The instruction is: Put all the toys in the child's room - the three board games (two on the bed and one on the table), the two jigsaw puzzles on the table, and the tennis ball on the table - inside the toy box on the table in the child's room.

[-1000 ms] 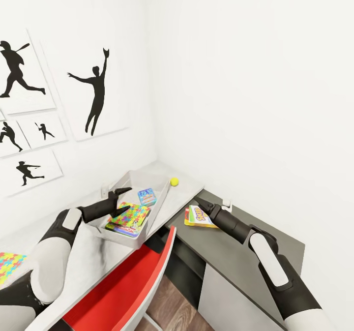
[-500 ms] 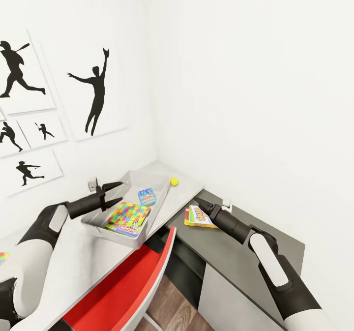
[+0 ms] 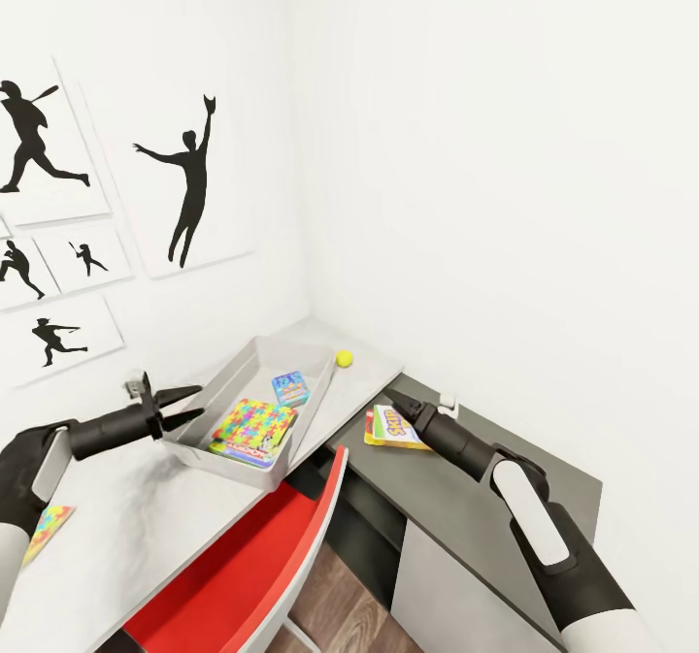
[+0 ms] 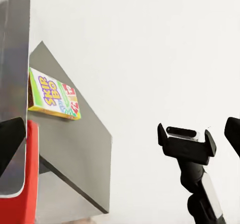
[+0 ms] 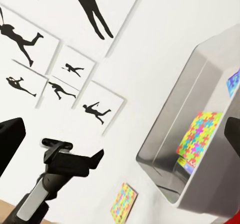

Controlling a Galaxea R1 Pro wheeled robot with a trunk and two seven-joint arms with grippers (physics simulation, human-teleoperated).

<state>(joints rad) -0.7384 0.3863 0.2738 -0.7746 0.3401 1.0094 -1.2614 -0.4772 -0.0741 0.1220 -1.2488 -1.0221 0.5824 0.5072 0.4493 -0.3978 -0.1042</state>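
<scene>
The light-grey toy box (image 3: 221,379) stands on the white table (image 3: 146,507). Inside it a jigsaw puzzle (image 3: 254,419) lies on a board game (image 3: 243,451), and a blue board game (image 3: 289,386) lies further back. My left gripper (image 3: 198,402) hovers open and empty just left of the box. A second jigsaw puzzle (image 3: 47,529) lies on the table near my left forearm. The tennis ball (image 3: 344,358) rests on the table beyond the box. A yellow-red board game (image 3: 391,430) lies on the dark cabinet top, beyond my open right gripper (image 3: 392,401). The bed is out of view.
A red chair (image 3: 252,556) is tucked under the table's front edge. The low cabinet (image 3: 485,507) with the dark grey top meets the table at the room's corner. Walls close in behind both, the left one hung with silhouette pictures (image 3: 189,182).
My left arm has pulled back to the left, out from over the toy box, and the jigsaw puzzle stays in the box. The right arm has not moved.
</scene>
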